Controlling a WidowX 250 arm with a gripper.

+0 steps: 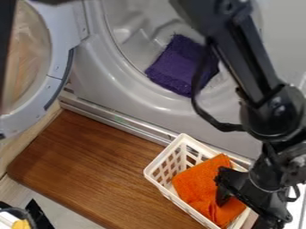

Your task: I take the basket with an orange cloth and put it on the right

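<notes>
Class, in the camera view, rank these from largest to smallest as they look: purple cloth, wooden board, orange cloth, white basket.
1. Wooden board
2. White basket
Unranked below these: orange cloth and purple cloth; they look alike in size, and each is partly covered by the arm.

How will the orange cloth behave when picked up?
The cloth will likely be floppy, as it bends in soft folds. Being fabric, it's probably light for its size, and its rough-looking texture suggests little slipping.
</notes>
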